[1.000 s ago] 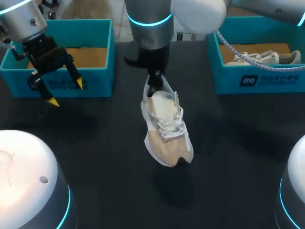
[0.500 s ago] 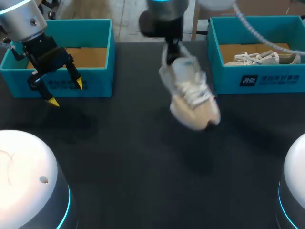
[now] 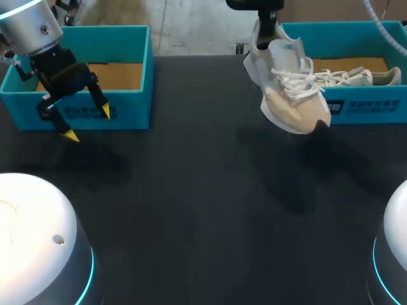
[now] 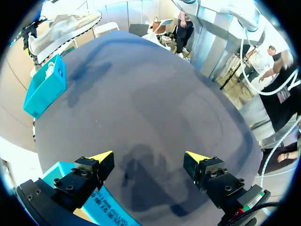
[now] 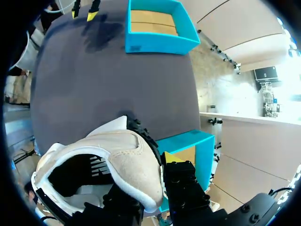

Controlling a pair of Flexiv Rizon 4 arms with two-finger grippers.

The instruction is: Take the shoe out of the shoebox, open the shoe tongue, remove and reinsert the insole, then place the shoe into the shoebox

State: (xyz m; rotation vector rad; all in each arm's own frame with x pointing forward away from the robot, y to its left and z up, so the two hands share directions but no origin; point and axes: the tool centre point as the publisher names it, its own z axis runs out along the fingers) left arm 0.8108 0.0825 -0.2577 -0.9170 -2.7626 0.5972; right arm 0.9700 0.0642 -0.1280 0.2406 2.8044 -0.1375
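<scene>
Sneaker (image 3: 289, 89) held off the table at 1 o'clock, just before the right shoebox (image 3: 356, 105) | right gripper (image 3: 264, 32) pinching its heel collar | left gripper (image 3: 87, 124) spread wide at 10 o'clock, over front wall of the left shoebox (image 3: 137, 70) | second shoe (image 3: 356, 76) lying in the right shoebox

Dark, matte surface (image 3: 191, 210) seen filling head view, uniform in tone. Soft shadow (image 3: 305, 181) cast on it at right, toward far edge; fainter shadow (image 3: 89, 159) laid at left. Shadow edges blurred throughout, light thus diffuse. Far edge of surface lit brighter than near part. Surface shown plain and flat in both wrist views.
</scene>
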